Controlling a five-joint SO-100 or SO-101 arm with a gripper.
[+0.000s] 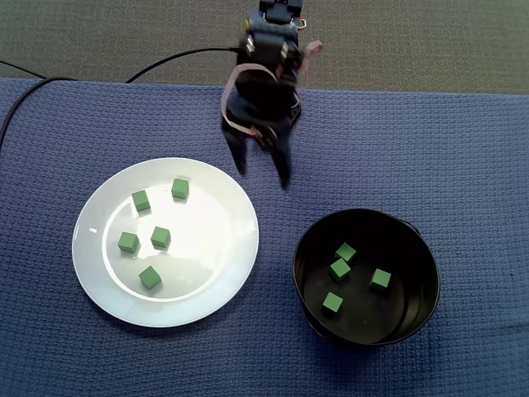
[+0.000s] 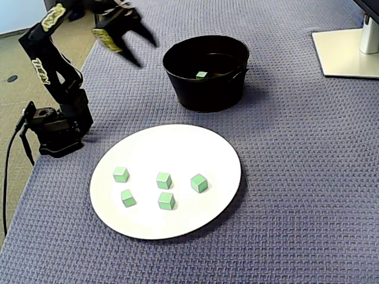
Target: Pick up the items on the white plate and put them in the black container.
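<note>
In a fixed view the black container (image 2: 207, 94) wall hides all but one cube (image 2: 202, 75), and my claw (image 2: 146, 54) blurs at upper left. From above I count five green cubes (image 1: 160, 237) on the white plate (image 1: 225, 279) and four in the container; the claw's fingers are spread apart, empty

There are nine green cubes (image 1: 160, 237) in all. Five lie on the single white plate (image 1: 216, 248). Four lie in the single black container (image 1: 416, 248), which sits just right of the plate in a fixed view. In a fixed view with the container (image 2: 207, 94) beyond the plate (image 2: 177, 148), five cubes again show on the plate, but only one cube (image 2: 202, 75) can be counted inside the container. One blue cloth (image 1: 463, 149) lies under the plate. One robot arm (image 1: 269, 50) stands behind the plate. One white stand base (image 2: 346, 53) sits well off to the plate's right.
</note>
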